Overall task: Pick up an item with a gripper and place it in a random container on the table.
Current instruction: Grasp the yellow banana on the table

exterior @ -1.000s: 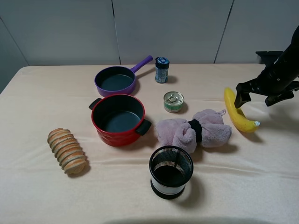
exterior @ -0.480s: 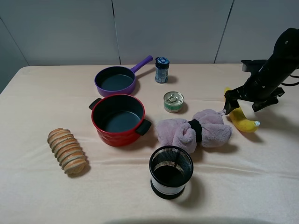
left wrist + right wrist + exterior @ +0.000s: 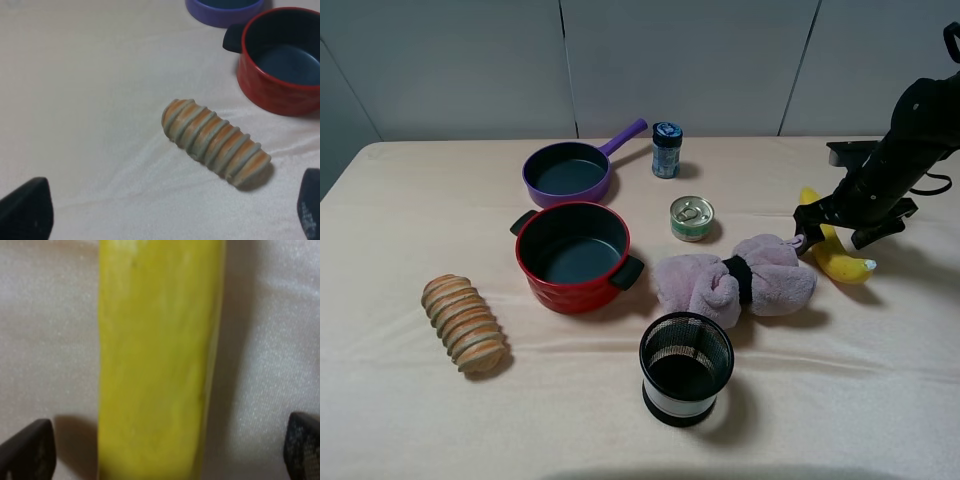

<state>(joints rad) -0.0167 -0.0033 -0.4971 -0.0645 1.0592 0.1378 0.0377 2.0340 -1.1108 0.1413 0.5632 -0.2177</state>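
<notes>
The yellow banana [image 3: 844, 262] lies on the cream table cloth [image 3: 420, 200] at the right, just right of a pink towel. My right gripper [image 3: 838, 236] is low over the banana's middle, open, with a finger on either side. In the right wrist view the banana [image 3: 160, 360] lies between the two black fingertips [image 3: 25, 450]. The red pot [image 3: 565, 288] stands empty left of centre, far from the banana. My left gripper [image 3: 167, 215] is open and empty above the cloth near the bread loaf [image 3: 215, 142]; it is out of the exterior view.
A pink bundled towel [image 3: 735, 278] lies close to the banana's left side. A tin can [image 3: 692, 218], a blue-lidded jar [image 3: 666, 150] and a purple pan [image 3: 567, 172] stand behind. A black mesh cup [image 3: 686, 368] is in front and a bread loaf [image 3: 464, 322] at the left.
My right gripper has moved left and down, from beside the banana's right side to straddling its middle. The banana and the other things have not moved.
</notes>
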